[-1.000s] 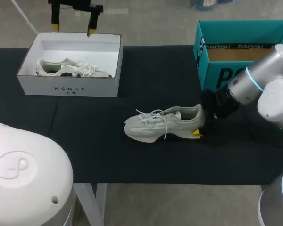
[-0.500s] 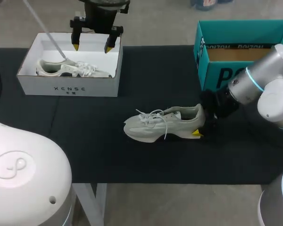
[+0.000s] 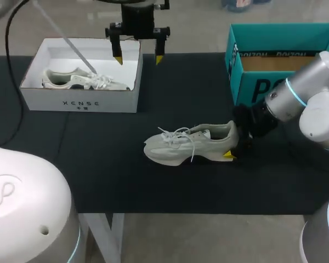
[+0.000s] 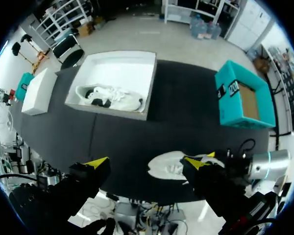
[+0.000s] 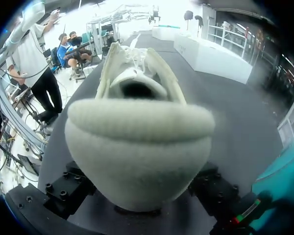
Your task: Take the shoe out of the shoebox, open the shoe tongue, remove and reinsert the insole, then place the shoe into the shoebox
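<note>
A white shoebox [image 3: 79, 104] is sitting at the black tabletop's [image 3: 170, 82] far left corner. The shoe [image 3: 181, 147] is standing in the middle, and the right gripper [image 3: 231, 141] is squeezing its heel. The left gripper [image 3: 138, 58] is hanging wide open and empty over the far edge.

shoe [image 3: 189, 143] at right jaws: off-white with a pale grey-green tint, white laces. desk [image 3: 153, 186] black. shoebox [image 3: 79, 101] white, dark lettering. second shoe [image 3: 71, 80] inside it same off-white. other box [image 3: 252, 82] teal, brown cardboard inside. left fingertips [image 3: 118, 59] yellow, left jaws black.
</note>
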`<state>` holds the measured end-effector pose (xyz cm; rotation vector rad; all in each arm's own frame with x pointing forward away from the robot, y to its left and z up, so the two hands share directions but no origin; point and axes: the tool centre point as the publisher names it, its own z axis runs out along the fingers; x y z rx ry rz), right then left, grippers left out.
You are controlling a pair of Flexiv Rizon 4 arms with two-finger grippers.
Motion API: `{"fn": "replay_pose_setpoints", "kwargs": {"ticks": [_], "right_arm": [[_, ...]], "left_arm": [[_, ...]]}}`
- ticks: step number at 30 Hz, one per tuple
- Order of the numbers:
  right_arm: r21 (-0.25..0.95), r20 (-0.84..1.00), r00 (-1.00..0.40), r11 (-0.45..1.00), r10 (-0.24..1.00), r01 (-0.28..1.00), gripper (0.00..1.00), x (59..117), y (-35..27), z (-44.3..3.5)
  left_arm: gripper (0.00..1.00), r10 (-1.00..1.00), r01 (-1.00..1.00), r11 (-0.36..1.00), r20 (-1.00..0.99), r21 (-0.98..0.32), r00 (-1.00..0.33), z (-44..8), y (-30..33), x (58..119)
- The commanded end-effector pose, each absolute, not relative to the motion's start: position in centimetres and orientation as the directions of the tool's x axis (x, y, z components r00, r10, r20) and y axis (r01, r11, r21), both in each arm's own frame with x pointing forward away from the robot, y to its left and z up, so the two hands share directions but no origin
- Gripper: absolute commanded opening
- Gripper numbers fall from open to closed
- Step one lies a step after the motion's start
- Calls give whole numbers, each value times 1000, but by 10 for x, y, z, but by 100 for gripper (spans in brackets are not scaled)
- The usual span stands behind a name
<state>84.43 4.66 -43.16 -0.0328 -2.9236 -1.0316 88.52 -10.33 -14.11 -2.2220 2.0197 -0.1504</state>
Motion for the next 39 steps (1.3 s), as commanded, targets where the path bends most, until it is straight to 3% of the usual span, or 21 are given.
{"fn": "replay_pose_setpoints", "kwargs": {"ticks": [1,14,24,39], "right_arm": [[625,46,-999,780,6,34,0,845,47,-432],[625,46,-999,780,6,34,0,845,47,-432],[625,46,-999,780,6,34,0,845,47,-432],[625,46,-999,780,6,34,0,845,47,-432]], "left_arm": [[100,-994,-983,-66,96,-169,50,-143,-110,870],[100,-978,-988,101,170,-120,-121,-185,-182,828],[100,-972,-976,197,108,-94,-206,-242,-221,821],[100,-973,-970,219,42,-108,-225,-305,-251,824]]}}
